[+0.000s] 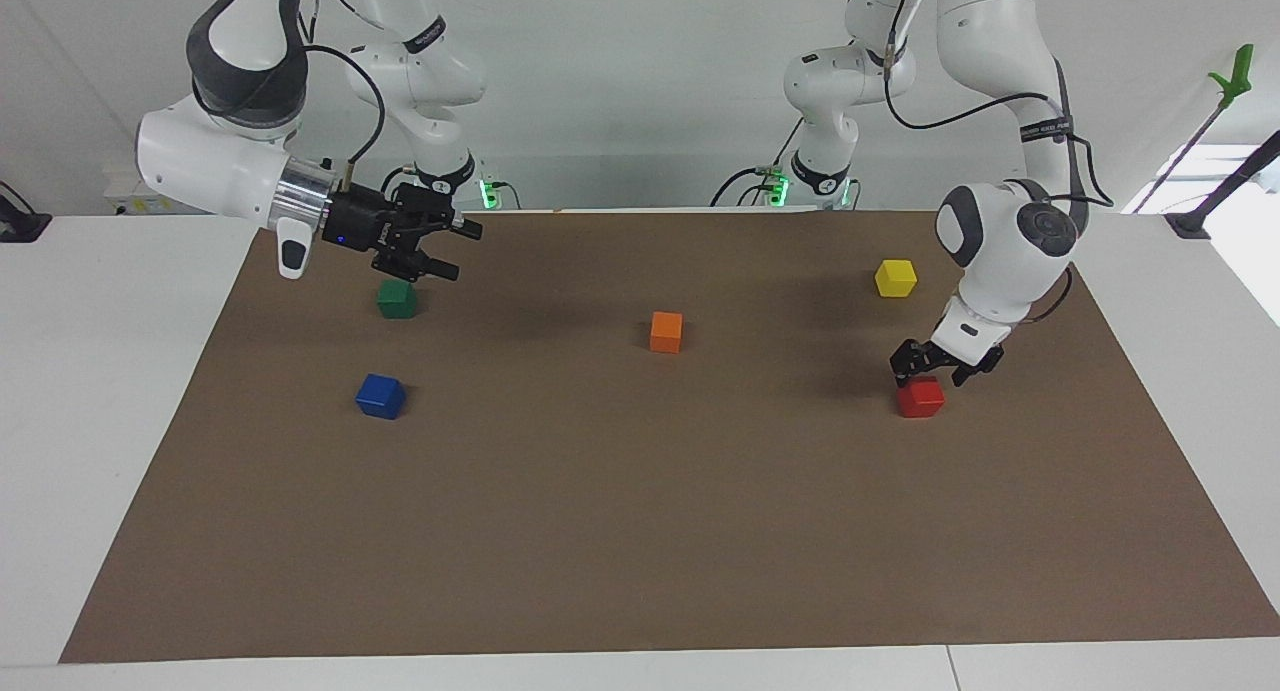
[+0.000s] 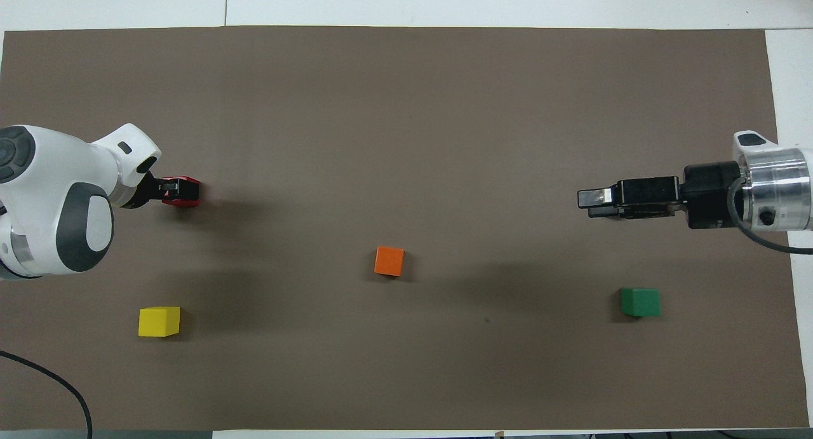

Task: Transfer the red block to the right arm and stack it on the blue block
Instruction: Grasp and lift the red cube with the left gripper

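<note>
The red block (image 1: 921, 399) sits on the brown mat toward the left arm's end of the table. My left gripper (image 1: 932, 373) points down and is low over it, open, with its fingers astride the block's top. In the overhead view the red block (image 2: 185, 193) shows at the tip of the left gripper (image 2: 170, 192). The blue block (image 1: 380, 396) sits toward the right arm's end, farther from the robots than the green block (image 1: 397, 298). My right gripper (image 1: 455, 249) is open and empty, held in the air over the blue block. In the overhead view the right gripper (image 2: 587, 199) hides the blue block.
An orange block (image 1: 666, 332) sits mid-mat, also in the overhead view (image 2: 389, 261). A yellow block (image 1: 895, 278) lies nearer to the robots than the red block, also in the overhead view (image 2: 159, 321). The green block (image 2: 640, 302) shows there too. The brown mat (image 1: 640, 531) covers the white table.
</note>
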Motion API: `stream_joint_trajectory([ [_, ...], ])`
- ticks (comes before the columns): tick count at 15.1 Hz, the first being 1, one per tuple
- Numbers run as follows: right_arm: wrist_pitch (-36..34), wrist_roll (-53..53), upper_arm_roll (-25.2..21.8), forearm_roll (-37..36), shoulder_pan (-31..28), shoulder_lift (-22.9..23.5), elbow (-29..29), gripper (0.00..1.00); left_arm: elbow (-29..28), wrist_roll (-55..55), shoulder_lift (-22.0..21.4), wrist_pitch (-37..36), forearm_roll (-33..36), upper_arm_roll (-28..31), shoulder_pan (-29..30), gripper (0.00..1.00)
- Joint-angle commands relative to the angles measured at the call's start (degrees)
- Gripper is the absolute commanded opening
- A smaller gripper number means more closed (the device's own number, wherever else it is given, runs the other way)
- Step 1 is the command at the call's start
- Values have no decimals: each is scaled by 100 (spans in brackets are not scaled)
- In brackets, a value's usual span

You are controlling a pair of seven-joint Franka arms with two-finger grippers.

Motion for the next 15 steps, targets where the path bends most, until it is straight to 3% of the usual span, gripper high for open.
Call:
stream_joint_trajectory([
  [1,-135,-492,20,891,115,-185,-549,100,6,36,182,344,47,33,-132,100],
  [3,-355,-580,29,1445,177,-194,-690,100,6,53,245,336,47,33,-124,100],
  [4,-417,-703,38,1735,239,-212,-803,100,15,62,236,275,47,33,-106,87],
  [6,-426,-984,38,2298,467,-212,-1032,100,59,27,236,134,-5,25,-79,47],
  [7,-461,-1151,47,2587,563,-194,-1155,100,67,-8,236,73,-93,16,-62,35],
  [9,-575,-1459,38,3264,862,-159,-1375,100,164,-191,227,-103,-697,25,-44,0],
  [11,-584,-1469,47,3740,1152,-203,-1472,100,418,-464,79,-777,-884,16,-79,0],
  [15,-804,-1504,47,4681,1557,-142,-1675,100,875,-2246,-773,-2324,-1321,-98,-404,0],
])
